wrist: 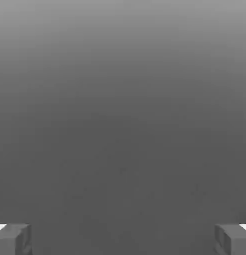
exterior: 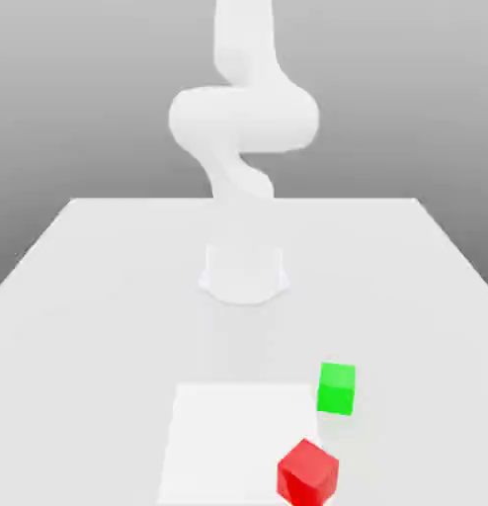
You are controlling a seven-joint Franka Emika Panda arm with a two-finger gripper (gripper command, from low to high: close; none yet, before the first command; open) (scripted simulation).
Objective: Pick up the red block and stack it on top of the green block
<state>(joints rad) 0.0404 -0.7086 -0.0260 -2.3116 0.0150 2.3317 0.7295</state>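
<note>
The red block [exterior: 307, 472] rests on the white table near the front edge, toward the exterior view's right. Just behind it and slightly further right stands the green block [exterior: 337, 387], a small gap apart from it. My gripper [wrist: 123, 239] is open in the hand view: its two grey fingertips [wrist: 13, 239] stand far apart with nothing between them, against a plain grey background. The white arm [exterior: 243, 119] rises from its base [exterior: 243, 275] at the table's middle and curls upward, well behind both blocks.
A brighter white square patch [exterior: 223, 440] lies flat on the table [exterior: 90, 296] to the left of the blocks. The table's far edge runs behind the arm's base.
</note>
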